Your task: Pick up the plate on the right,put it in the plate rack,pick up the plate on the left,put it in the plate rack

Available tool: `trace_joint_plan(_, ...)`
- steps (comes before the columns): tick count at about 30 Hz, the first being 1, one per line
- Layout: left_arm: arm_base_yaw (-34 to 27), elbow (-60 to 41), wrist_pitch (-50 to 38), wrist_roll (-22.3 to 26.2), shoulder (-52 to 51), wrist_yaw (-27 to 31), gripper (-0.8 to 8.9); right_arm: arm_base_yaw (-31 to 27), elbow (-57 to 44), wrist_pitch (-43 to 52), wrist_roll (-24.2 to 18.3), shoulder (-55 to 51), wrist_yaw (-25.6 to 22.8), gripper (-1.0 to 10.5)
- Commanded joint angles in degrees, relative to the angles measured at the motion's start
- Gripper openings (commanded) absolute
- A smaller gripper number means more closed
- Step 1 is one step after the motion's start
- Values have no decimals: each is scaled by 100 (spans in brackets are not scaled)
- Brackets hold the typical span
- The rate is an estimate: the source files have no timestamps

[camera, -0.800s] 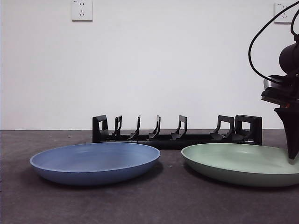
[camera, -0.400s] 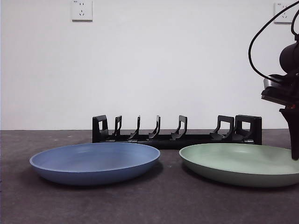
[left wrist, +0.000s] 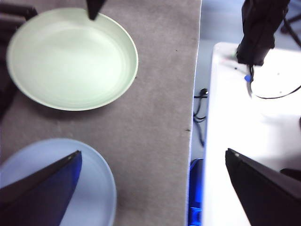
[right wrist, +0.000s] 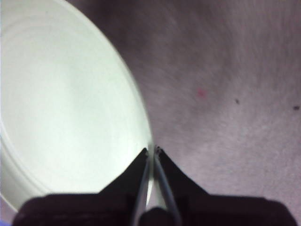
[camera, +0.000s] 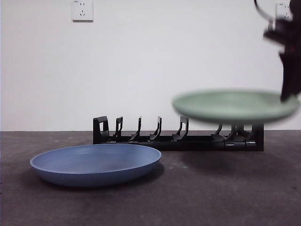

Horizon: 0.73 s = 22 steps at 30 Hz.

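Blue comes first: we see the blue plate (camera: 96, 164) lying flat on the dark table (camera: 211, 197) at the lower left of the front view, closest to us. Behind it, low across the middle, stands the plate rack (camera: 178, 133) with its row of prongs. Up at the right our green plate (camera: 235, 106) hangs in the air above the rack's right end, nearly level. Our right gripper (right wrist: 153, 151) pinches its thin rim, jaws squeezed tight on the edge. We think the plate is light and stiff but smooth, so it could slip or swing from one edge hold. Our left gripper (left wrist: 150, 179) waits with its jaws wide apart, holding nothing.
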State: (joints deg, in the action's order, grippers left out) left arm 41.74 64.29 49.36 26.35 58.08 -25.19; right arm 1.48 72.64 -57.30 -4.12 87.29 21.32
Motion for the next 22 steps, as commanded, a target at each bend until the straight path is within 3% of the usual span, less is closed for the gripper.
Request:
trace_joint_plan(1,223,0,-236,645,11,256,629,11,310,-254,-52,-249,133,-16)
trace_joint_plan(11,1102,0,-1185,2334,214,2343,629,450,1314,-1228,-42,-562,638,-16)
trace_joint_plan(22,1685,0,-1207,2839,592,3659,628,1873,1423,-831,459,-503,612,-16)
